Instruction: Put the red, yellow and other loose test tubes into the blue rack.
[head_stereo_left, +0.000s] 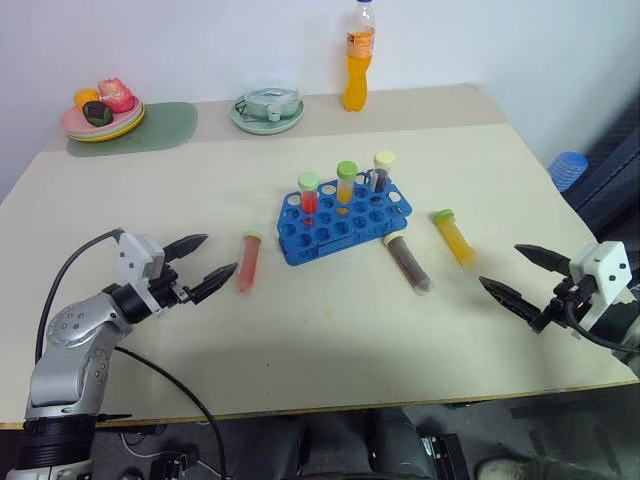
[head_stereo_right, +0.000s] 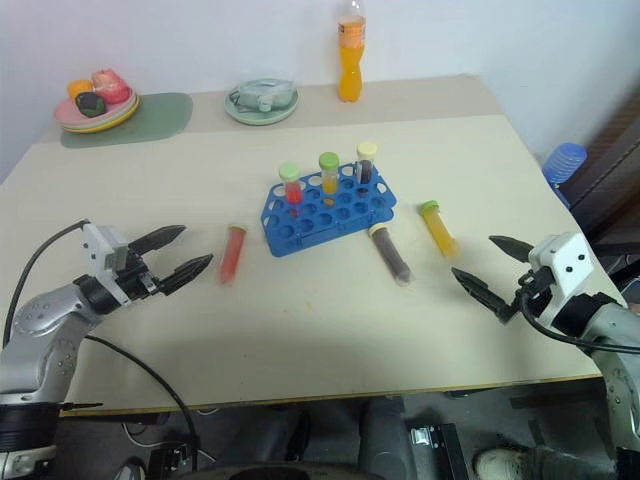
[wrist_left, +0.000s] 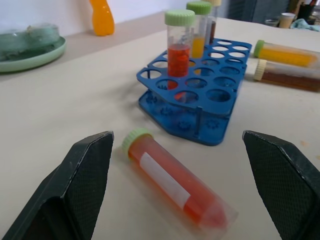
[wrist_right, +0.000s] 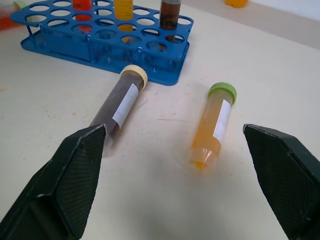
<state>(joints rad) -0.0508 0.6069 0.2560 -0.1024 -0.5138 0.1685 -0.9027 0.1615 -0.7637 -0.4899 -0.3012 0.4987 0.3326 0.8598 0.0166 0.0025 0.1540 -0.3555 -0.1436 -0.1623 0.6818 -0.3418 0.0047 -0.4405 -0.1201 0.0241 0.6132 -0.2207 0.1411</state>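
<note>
Table (head_stereo_left: 300, 330) — plate (head_stereo_left: 100, 122) at back.

On the table (head_stereo_left: 300, 330) the rack (head_stereo_left: 343, 221) sits mid-table holding three upright tubes (head_stereo_left: 345, 182) along its twelve o'clock edge, with one loose tube (head_stereo_left: 247, 262) lying at its nine o'clock and two loose tubes (head_stereo_left: 408, 262) lying side by side at four o'clock.

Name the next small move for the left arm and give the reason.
Probably ease the left gripper forward around the red tube. The tube lies flat on the table just ahead of the open fingers, left of the blue rack, untouched, and the rack has free holes.
</note>
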